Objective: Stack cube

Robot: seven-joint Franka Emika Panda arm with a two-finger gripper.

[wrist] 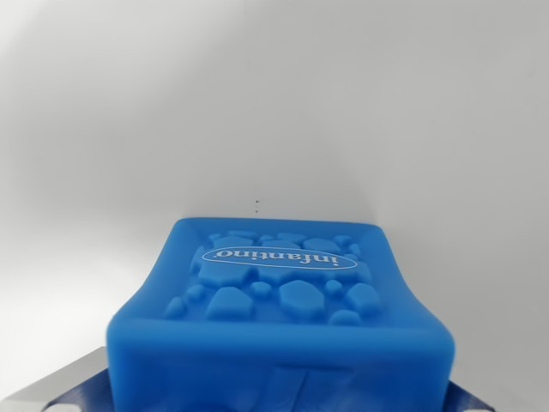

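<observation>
A soft blue cube [283,292] fills the lower half of the wrist view. Its upper face carries pebble-shaped bumps and a white oval label reading "infantino", seen upside down. My gripper [279,390] is shut on this cube. One grey metal finger [60,390] shows at the bottom of the wrist view's left and the other finger [470,400] at the bottom right. The cube's side walls bow inward between them. No other cube shows in this view.
A plain white surface [274,103] spans everything behind and around the cube. A tiny dark speck [258,204] sits on it just beyond the cube's far edge.
</observation>
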